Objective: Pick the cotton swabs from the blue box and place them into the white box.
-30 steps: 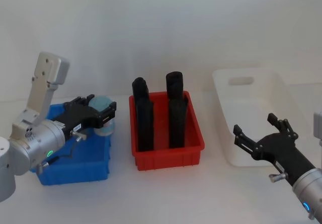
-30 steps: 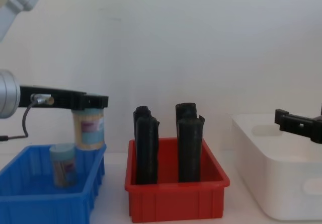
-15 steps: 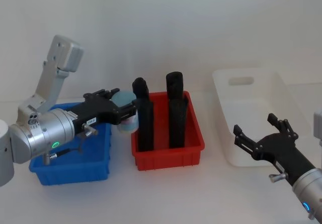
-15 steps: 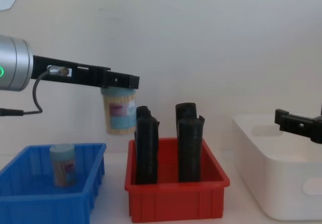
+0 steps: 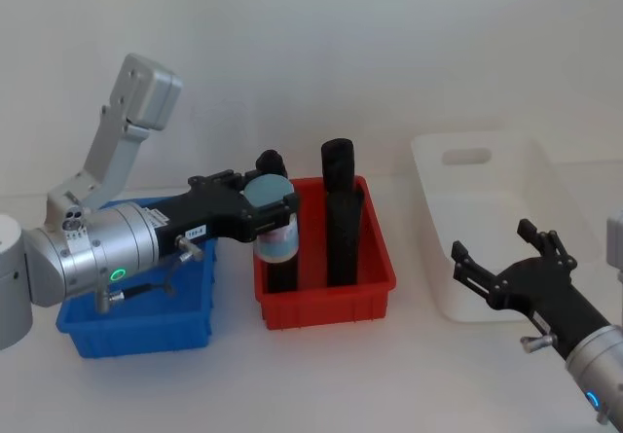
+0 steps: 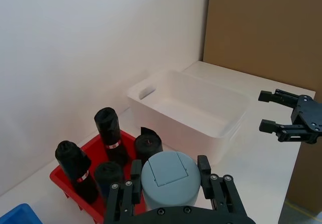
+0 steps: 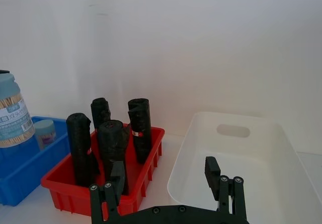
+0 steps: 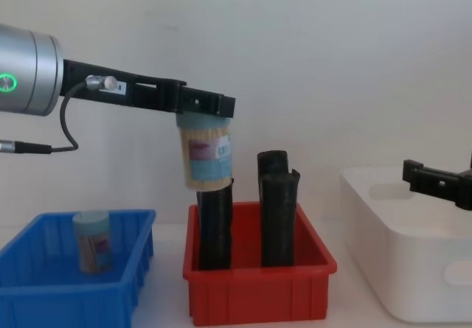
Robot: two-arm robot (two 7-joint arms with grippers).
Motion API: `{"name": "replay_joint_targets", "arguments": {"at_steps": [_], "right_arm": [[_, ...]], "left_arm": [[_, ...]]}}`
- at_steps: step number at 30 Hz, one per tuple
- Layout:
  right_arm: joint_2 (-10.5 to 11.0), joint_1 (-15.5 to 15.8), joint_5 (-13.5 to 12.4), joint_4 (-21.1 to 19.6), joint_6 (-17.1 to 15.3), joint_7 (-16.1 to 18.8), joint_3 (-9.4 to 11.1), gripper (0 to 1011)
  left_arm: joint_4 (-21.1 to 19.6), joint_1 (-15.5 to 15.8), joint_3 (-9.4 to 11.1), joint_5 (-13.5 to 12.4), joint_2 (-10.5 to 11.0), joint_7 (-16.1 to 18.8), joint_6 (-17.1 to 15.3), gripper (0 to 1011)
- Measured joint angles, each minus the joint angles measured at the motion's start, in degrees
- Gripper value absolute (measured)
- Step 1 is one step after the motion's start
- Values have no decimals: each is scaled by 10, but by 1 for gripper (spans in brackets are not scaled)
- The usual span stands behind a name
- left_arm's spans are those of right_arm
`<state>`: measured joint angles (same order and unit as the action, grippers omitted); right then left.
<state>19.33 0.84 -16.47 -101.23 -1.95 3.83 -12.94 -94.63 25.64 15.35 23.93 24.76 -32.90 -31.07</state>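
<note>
one jar of cotton swabs (image 8: 204,155), pinched at its lid by the left pincer (image 8: 208,108), hangs just above a black roll (image 8: 214,228) in the red bin (image 8: 258,298), so a low carry toward the white box (image 8: 413,265), beside which the spread right pincer (image 5: 493,249) hovers, could clip that roll and knock the jar loose.

The left claw (image 5: 270,199), clamped on a jar of cotton swabs (image 8: 204,153), has risen and swung sideways away from the blue box (image 5: 146,328), which now lies behind and below it. The jar hanging under the claw has come over the red bin (image 5: 326,302), just above the black rolls (image 8: 214,225) directly beneath.
</note>
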Motion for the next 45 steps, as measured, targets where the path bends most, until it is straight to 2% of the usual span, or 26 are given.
{"name": "replay_joint_targets", "arguments": {"at_steps": [7, 14, 30, 37, 45], "right_arm": [[-1, -2, 3, 0, -1, 9, -1, 1001], [-6, -12, 14, 0, -7, 39, -7, 1001], [-34, -58, 53, 19, -30, 149, -32, 1001], [-52, -88, 72, 38, -39, 210, -47, 1001], [-74, -122, 92, 67, -45, 258, -61, 1001]], "left_arm": [[-3, 3, 1, 2, 0, -11, -4, 671], [-4, 4, 2, 3, -1, -18, -6, 670], [-6, 5, 3, 4, -1, -23, -8, 670], [-6, 6, 3, 4, -1, -24, -9, 671], [-6, 6, 3, 4, -1, -24, -9, 670]]}}
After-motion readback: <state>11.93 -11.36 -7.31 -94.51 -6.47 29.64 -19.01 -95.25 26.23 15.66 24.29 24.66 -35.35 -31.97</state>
